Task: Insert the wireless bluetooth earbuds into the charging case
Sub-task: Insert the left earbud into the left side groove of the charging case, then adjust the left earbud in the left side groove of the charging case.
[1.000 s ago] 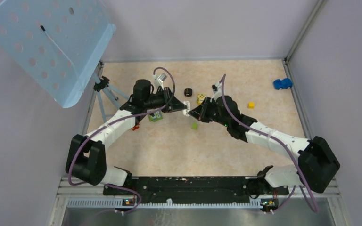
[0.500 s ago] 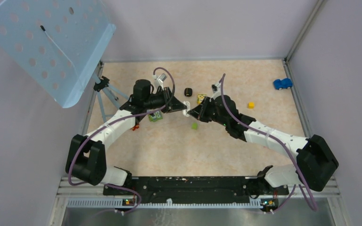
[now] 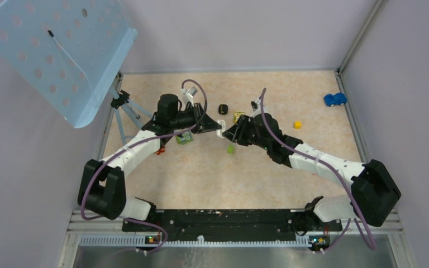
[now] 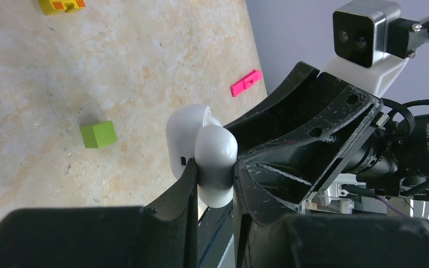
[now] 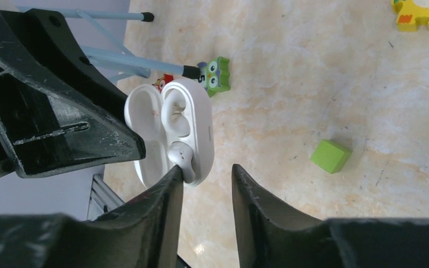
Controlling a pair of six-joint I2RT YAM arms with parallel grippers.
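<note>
We see the left gripper (image 4: 214, 170) clamped on the white charging case (image 4: 185, 133), its lid open and both halves facing the right arm. The right gripper (image 5: 206, 172) has its fingers parted a little with nothing between them, one fingertip (image 5: 174, 177) just beside the case's lower edge. A small white earbud (image 5: 177, 152) sits in one socket of the case. The green cube (image 5: 330, 156) lies on the table (image 3: 201, 167), well apart.

White charging case (image 5: 201, 134); green cube (image 5: 330, 156); beige marbled table (image 5: 313, 84).
</note>
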